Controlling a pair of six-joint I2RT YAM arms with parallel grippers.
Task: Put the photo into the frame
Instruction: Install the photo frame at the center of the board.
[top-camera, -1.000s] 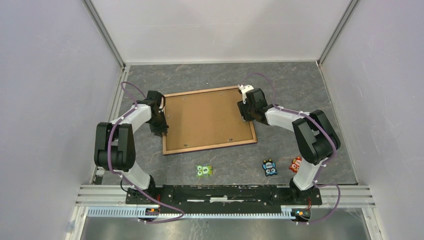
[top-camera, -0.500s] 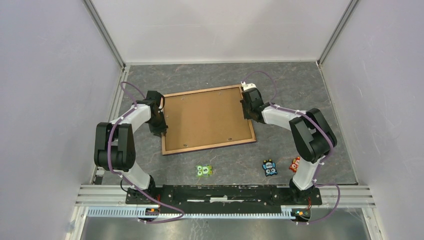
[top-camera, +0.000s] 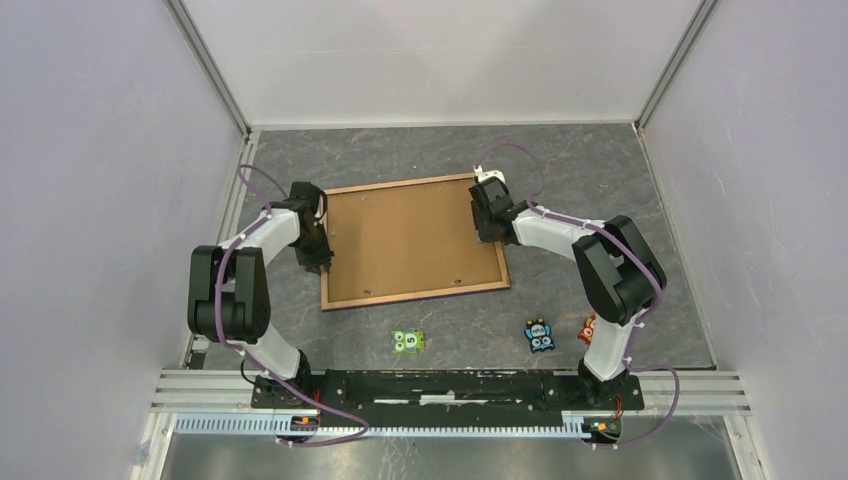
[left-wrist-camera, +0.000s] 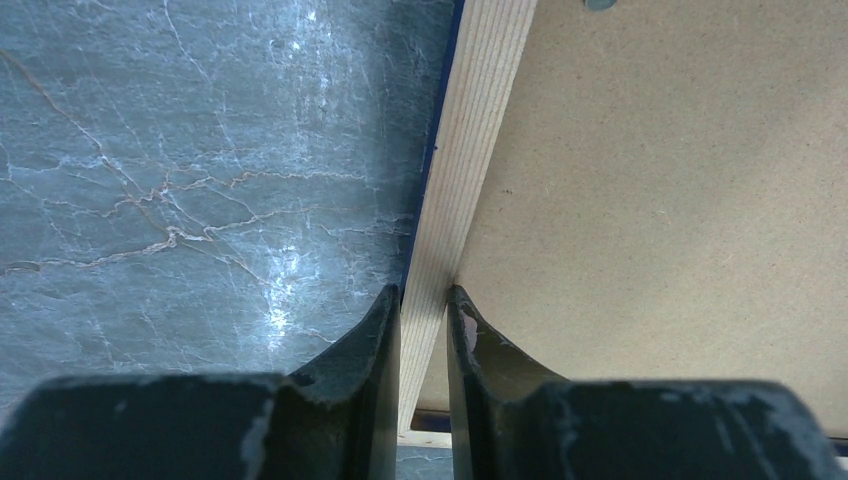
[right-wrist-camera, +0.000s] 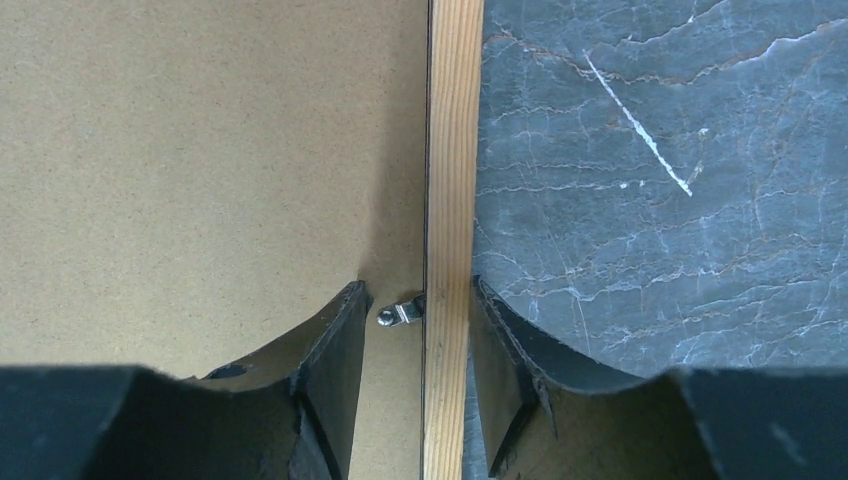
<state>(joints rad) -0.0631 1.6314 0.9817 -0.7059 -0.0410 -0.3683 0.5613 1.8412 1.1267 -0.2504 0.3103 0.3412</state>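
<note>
From above and behind, we look down over the whole tabletop (top-camera: 600, 170). Both wrist views face straight down, very close, on opposite rails of the frame (top-camera: 415, 297), which all three share.

The backing board (top-camera: 410, 240) covers the whole opening of the frame (top-camera: 415, 297), so whatever lies beneath is hidden. The frame's front faces down, out of sight. Both wrist views cut the frame off at their edges. Seen from above, the left gripper (left-wrist-camera: 421, 300) and right gripper (right-wrist-camera: 415, 300) hide under their wrists. The green toy (top-camera: 408, 342) and blue toy (top-camera: 540, 336) are small figures with big round eyes.
</note>
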